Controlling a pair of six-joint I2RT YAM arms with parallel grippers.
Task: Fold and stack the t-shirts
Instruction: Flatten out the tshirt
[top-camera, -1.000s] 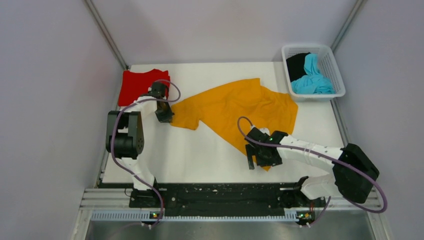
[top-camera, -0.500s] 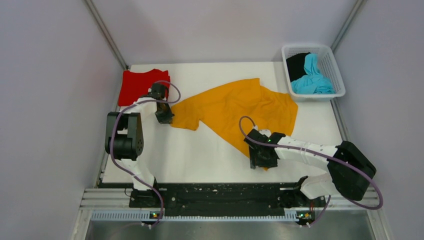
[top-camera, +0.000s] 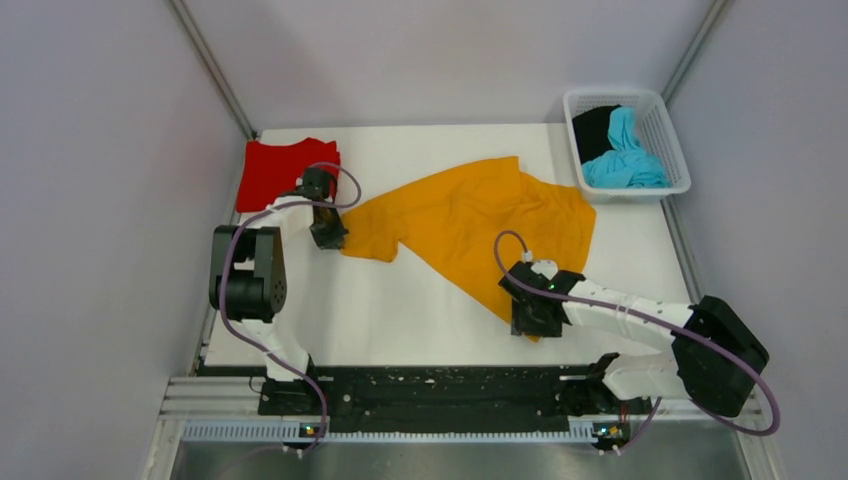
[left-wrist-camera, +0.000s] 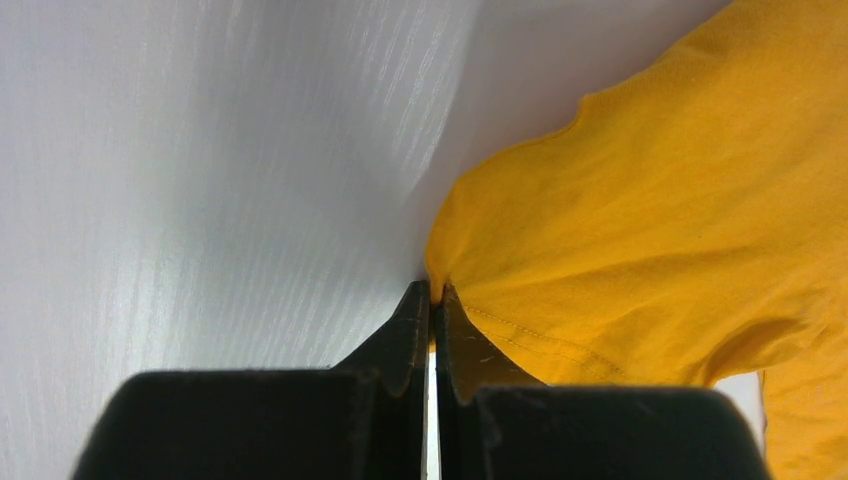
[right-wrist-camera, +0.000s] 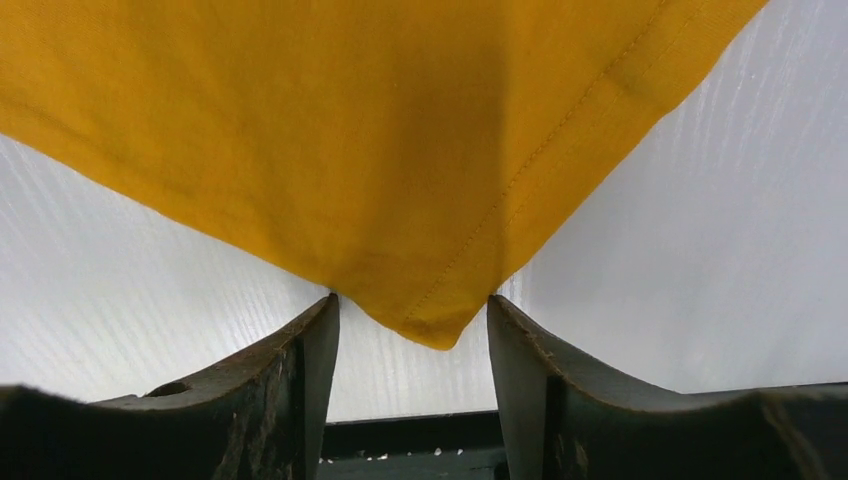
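The right end effector (right-wrist-camera: 412, 310) stands half open at the near side of the white worktop (top-camera: 400, 300). Its dark, scuffed fingers (right-wrist-camera: 300, 370) straddle the stitched hem corner of the orange tee (top-camera: 480, 215), which hangs between them unpinched. Only the wrist view shows this; from above the arm hides that corner. The tee is soft knit with shallow wrinkles, spread aslant across the middle of the worktop.

Farther back on the left, the left end effector (left-wrist-camera: 432, 295) is closed to a slit and nips the sleeve edge, puckering the cloth at its tips.

Behind it a red tee (top-camera: 275, 170) lies folded flat in the far left corner. At far right, a white mesh basket (top-camera: 676, 150) holds a crumpled cyan tee (top-camera: 625, 155) and a black tee (top-camera: 593, 130).
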